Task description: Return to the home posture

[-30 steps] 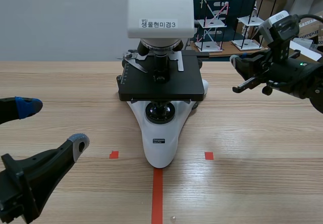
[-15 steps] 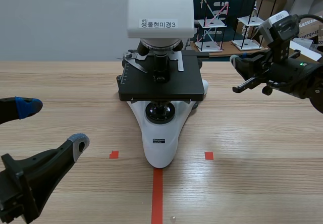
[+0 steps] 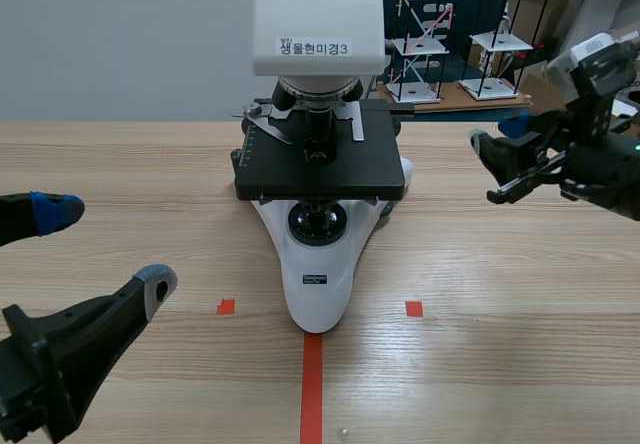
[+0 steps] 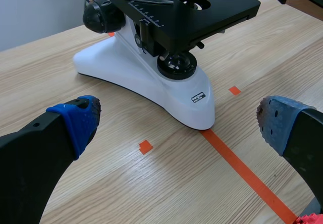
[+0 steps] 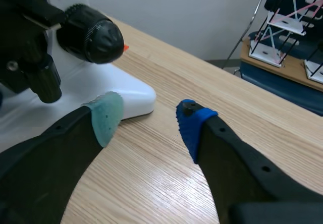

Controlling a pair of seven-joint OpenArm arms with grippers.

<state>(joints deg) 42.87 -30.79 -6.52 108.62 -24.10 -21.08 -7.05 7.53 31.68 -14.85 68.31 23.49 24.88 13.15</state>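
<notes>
Right gripper: narrow gap, empty, near the right of microscope, seemingly clear of it.
Left gripper: wide, empty, well apart, front-left.
Nearer arm: right.

Black left hand and right hand each bear 2 thick, dotted-tipped fingers.

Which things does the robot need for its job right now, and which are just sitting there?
Belongs to the job: left pincer, open and empty; right pincer, open and empty.
Just sitting there: microscope on the table; small wire racks behind it.
</notes>
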